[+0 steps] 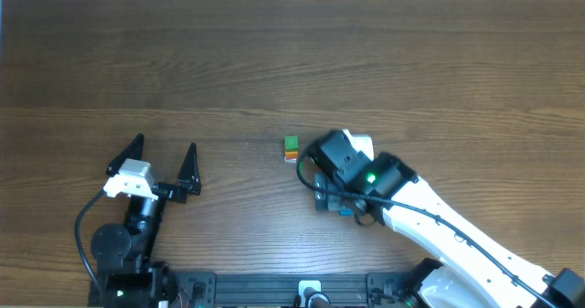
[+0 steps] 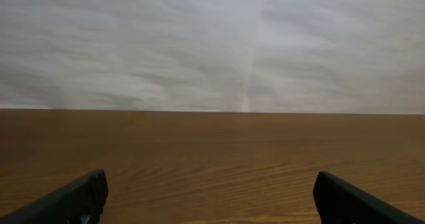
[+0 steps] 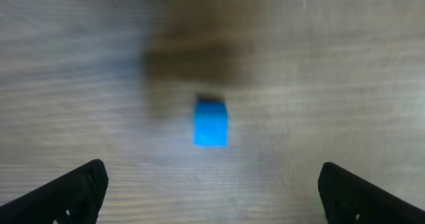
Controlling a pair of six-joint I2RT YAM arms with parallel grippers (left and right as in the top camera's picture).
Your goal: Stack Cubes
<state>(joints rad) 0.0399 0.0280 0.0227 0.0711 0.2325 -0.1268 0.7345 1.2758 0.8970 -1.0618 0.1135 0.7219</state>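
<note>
My right end effector (image 3: 212, 176) hovers above the blue cube (image 3: 210, 123), fingers spread wide and holding nothing. The cube lies on the worktop (image 1: 274, 61) near the middle, just right of and nearer than the small stack, a green cube (image 1: 292, 143) on what looks like an orange one (image 1: 291, 155). The left end effector (image 1: 165, 143) waits well off to the left, also wide open and empty. I judge the step in hand to be the pick. I'd come straight down with the cube centred between the fingers, close squarely on two flat faces, then lift clear before heading for the stack — a skewed grip would likely spoil the placement.
</note>
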